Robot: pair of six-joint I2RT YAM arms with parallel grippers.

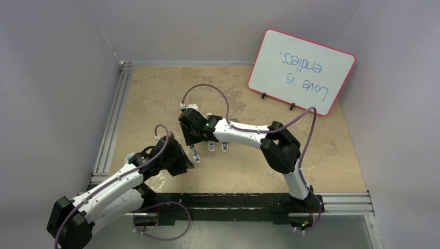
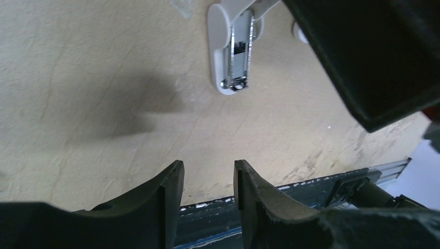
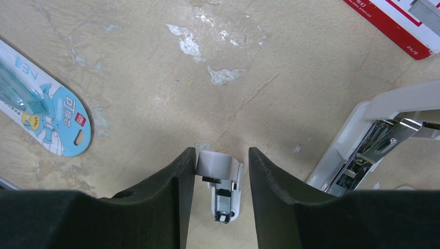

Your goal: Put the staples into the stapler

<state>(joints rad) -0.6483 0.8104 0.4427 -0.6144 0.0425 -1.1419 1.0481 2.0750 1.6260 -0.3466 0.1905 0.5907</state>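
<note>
Staples: no loose strip shows; only their red box (image 3: 394, 23) with its white label, lying flat at the far right corner of the right wrist view, well apart from both claws; open or shut, I cannot tell
Stapler: a white stapler (image 3: 363, 140) lies just beside the right fingers, lid swung up and metal magazine bared, presumably so a strip can drop in from above; the left wrist sees an open channel (image 2: 238, 52) too, edged with toothed silver; whether it is the same stapler, and whether those are staples, I cannot tell
Small white piece: the small white piece (image 3: 224, 181), grey on top with a metal end, lies on the table between the right fingers; a second stapler or a part, I cannot say
Right gripper (image 3: 220, 155): fingers moderately apart, astride that piece; one pad seems to touch it, the other stands off; likely set there to steady or pick it
Left gripper (image 2: 208, 166): parted narrowly, empty, low over the bare table (image 2: 104, 62) near the open channel; moving and closing, judged to be on its way to the small white piece
Progress: early, by my reading; nothing carried, no strip in a claw
Next: the right claw closes on the small white piece, and the left claw comes to it; thin flat strips will be hard to pinch and may snap
Surroundings: blue blister card (image 3: 49, 114) on the other side of the right fingers; whiteboard (image 1: 301, 70) at the back
</note>
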